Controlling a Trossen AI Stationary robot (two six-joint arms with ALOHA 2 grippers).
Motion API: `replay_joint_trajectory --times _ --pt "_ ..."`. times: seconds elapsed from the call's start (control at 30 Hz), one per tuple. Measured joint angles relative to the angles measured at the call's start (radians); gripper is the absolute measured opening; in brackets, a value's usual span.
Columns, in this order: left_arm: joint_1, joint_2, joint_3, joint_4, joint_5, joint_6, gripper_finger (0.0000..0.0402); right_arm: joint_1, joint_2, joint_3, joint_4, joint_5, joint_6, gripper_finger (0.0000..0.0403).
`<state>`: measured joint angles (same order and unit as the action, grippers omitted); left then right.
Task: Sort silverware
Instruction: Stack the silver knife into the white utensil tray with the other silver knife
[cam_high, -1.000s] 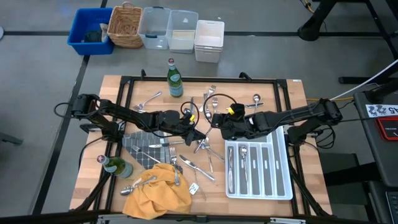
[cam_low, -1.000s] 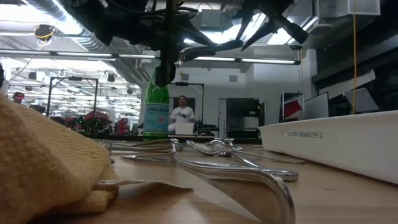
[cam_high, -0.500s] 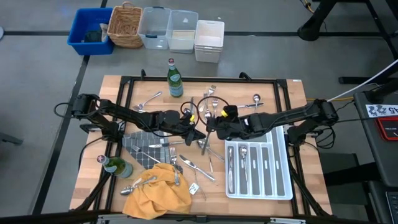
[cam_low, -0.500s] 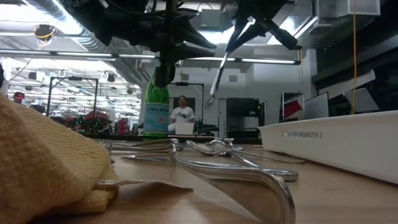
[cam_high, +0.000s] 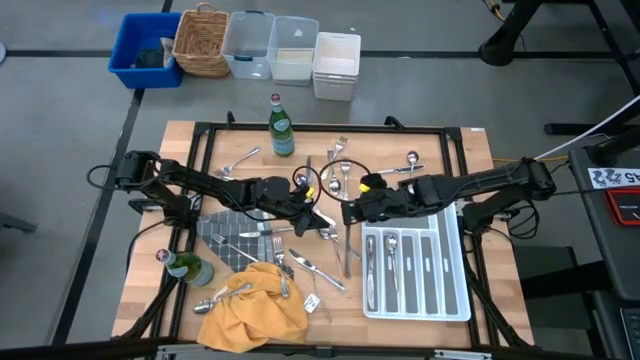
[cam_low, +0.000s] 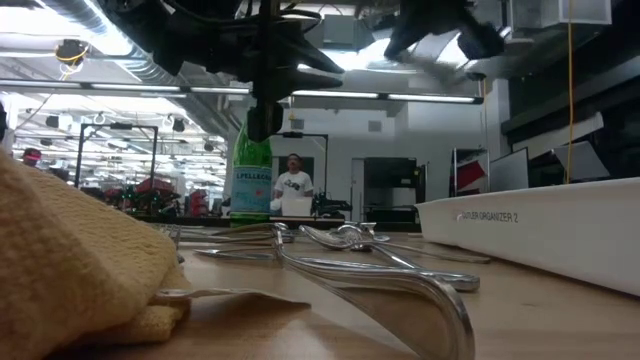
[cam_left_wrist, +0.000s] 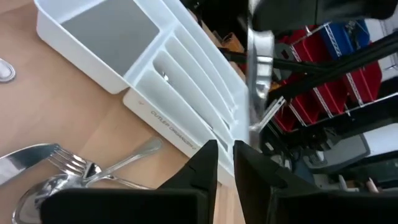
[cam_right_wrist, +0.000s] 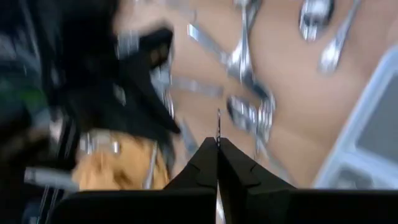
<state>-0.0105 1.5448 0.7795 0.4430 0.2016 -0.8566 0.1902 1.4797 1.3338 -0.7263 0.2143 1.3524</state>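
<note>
I have the right gripper (cam_high: 352, 212) pinched on one utensil (cam_high: 348, 238) beside the white organizer tray (cam_high: 455, 300); left gripper (cam_high: 318, 219) narrowly parted, empty. Some silverware (cam_high: 389, 262) is sorted, but most loose silverware (cam_high: 310, 268) remains.

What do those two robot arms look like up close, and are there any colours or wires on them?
Both arms are dark, slim and jointed. The left arm and right arm each carry a small yellow mark near the wrist and loose black cable loops. Each end effector, left and right, has two flat, dark, tapering fingers.
</note>
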Motion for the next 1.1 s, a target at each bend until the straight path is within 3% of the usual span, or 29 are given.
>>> replay_joint_trajectory --times 0.1,0.23,0.5,0.87,1.1 --pt "0.000 0.000 0.000 -0.016 0.000 0.000 0.0040 0.014 -0.004 0.001 -0.062 -0.089 0.007 0.0001" --pt "0.000 0.000 0.000 -0.040 0.001 0.000 0.0040 0.068 0.015 0.001 -0.157 -0.102 0.089 0.0001" --pt "0.000 0.000 0.000 -0.061 0.000 0.004 0.0040 0.174 0.106 0.001 -0.196 0.002 0.237 0.0001" --pt "0.000 0.000 0.000 -0.084 -0.001 0.026 0.0040 0.218 0.238 0.001 -0.220 0.004 0.275 0.0001" --pt "0.000 0.000 0.000 -0.121 0.111 -0.023 0.0040 0.215 0.309 0.001 -0.218 0.007 0.267 0.0011"
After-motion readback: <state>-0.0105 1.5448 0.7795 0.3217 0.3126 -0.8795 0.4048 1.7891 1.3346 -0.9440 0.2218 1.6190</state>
